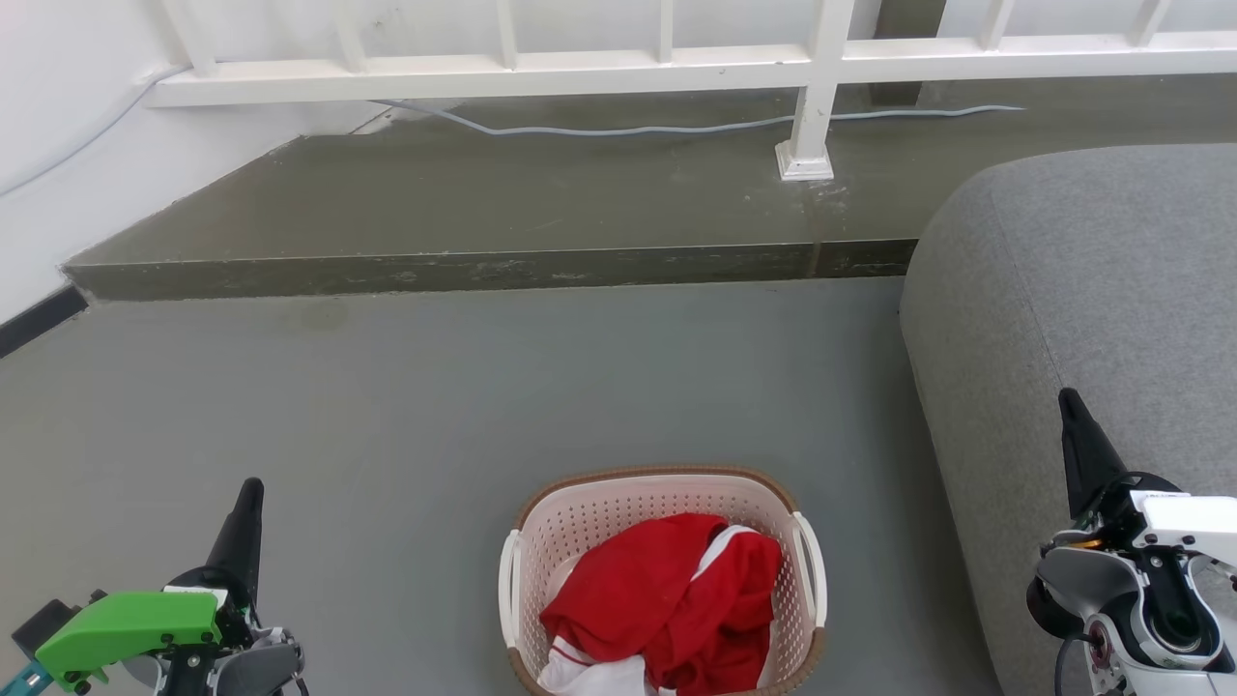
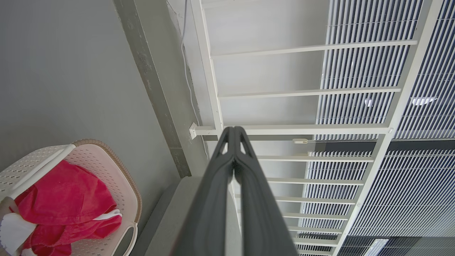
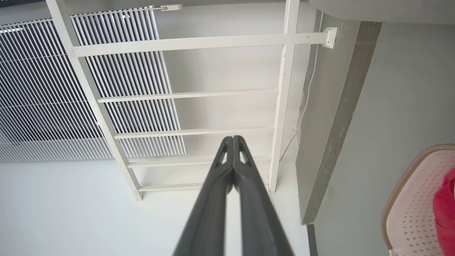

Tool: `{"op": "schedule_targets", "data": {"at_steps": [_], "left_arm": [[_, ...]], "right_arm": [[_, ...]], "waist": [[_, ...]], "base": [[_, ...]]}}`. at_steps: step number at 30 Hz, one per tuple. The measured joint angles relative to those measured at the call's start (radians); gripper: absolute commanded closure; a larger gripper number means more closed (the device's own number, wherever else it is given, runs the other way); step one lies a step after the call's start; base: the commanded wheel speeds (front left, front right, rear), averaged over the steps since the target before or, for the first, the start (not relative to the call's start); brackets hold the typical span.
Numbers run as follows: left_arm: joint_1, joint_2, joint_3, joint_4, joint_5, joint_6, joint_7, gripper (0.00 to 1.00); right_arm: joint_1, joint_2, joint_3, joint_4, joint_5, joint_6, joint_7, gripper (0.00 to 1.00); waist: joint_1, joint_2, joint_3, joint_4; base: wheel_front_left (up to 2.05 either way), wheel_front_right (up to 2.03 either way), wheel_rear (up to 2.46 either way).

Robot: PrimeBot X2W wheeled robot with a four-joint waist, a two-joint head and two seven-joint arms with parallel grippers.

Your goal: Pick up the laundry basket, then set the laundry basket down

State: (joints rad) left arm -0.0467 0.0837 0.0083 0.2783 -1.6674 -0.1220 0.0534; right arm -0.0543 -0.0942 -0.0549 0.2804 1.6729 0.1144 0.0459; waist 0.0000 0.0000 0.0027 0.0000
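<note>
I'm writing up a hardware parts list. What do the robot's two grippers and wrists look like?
Both grippers have long, tapering dark fingers with small triangular cut-outs near the tips. The left gripper carries a bright green housing with a teal piece at its edge. The right gripper has a white housing over grey rounded joints, with a black cable beneath.

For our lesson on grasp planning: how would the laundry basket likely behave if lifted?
The laundry basket is perforated plastic, so it probably stays stiff and light. The red clothes inside look soft and few, so may shift but add little weight. Lifting one white handle alone would likely tilt it.
</note>
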Motion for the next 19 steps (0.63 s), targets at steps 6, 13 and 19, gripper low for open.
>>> {"op": "schedule_targets", "data": {"at_steps": [6, 13, 19], "left_arm": [[0.000, -0.001, 0.001, 0.000, 0.000, 0.000, 0.000, 1.00], [0.000, -0.002, 0.002, -0.001, 0.000, 0.000, 0.000, 1.00], [0.000, -0.002, 0.003, -0.001, 0.000, 0.000, 0.004, 1.00]], "right_arm": [[0.000, 0.000, 0.000, 0.000, 0.000, 0.000, 0.000, 1.00], [0.000, 0.001, -0.001, 0.000, 0.000, 0.000, 0.000, 1.00], [0.000, 0.001, -0.002, -0.001, -0.001, 0.000, 0.000, 1.00]], "waist": [[0.0000, 0.0000, 0.000, 0.000], [0.0000, 0.0000, 0.000, 0.000], [0.0000, 0.0000, 0.000, 0.000]], "base": [[0.00, 0.00, 0.00], [0.00, 0.00, 0.00], [0.00, 0.00, 0.00]]}}
